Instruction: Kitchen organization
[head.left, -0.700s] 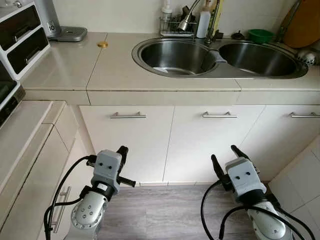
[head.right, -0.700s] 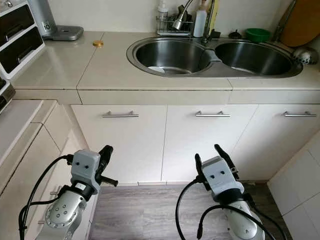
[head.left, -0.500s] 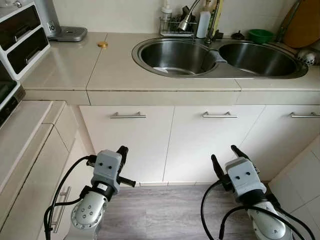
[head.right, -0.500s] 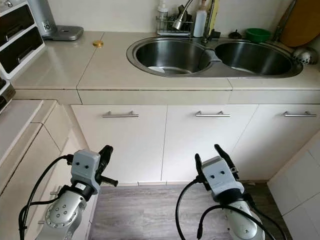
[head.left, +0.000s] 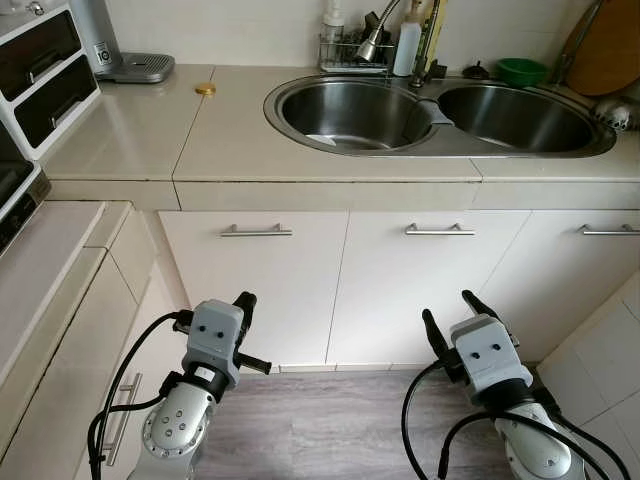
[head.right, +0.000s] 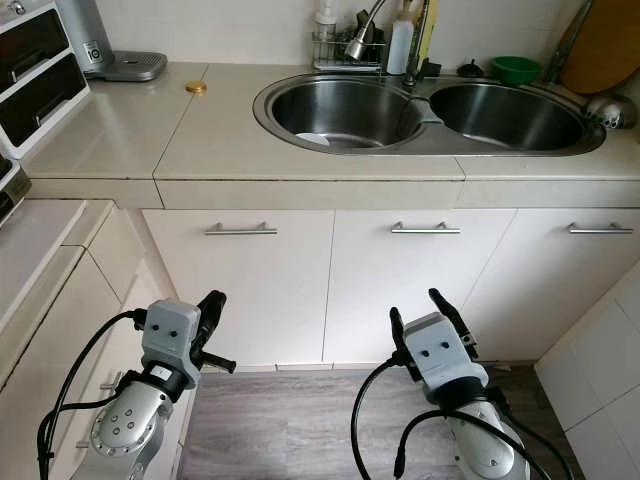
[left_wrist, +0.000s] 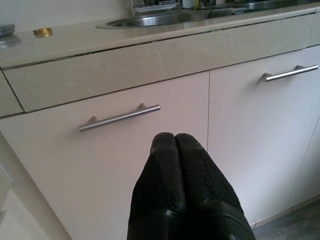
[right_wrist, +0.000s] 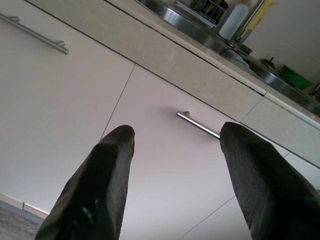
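Observation:
I face a beige counter with a steel double sink. Something pale and flat lies in the left basin. A small gold lid sits on the counter left of the sink. My left gripper hangs low before the left cabinet door, shut with nothing in it; its fingertips press together below that door's handle. My right gripper hangs open and empty before the middle door, with a bar handle beyond its fingers.
Behind the sink stand a wire rack with bottles, a tap, a green bowl and a wooden board. A metal appliance and drawer unit stand at the left. Grey wood floor lies below.

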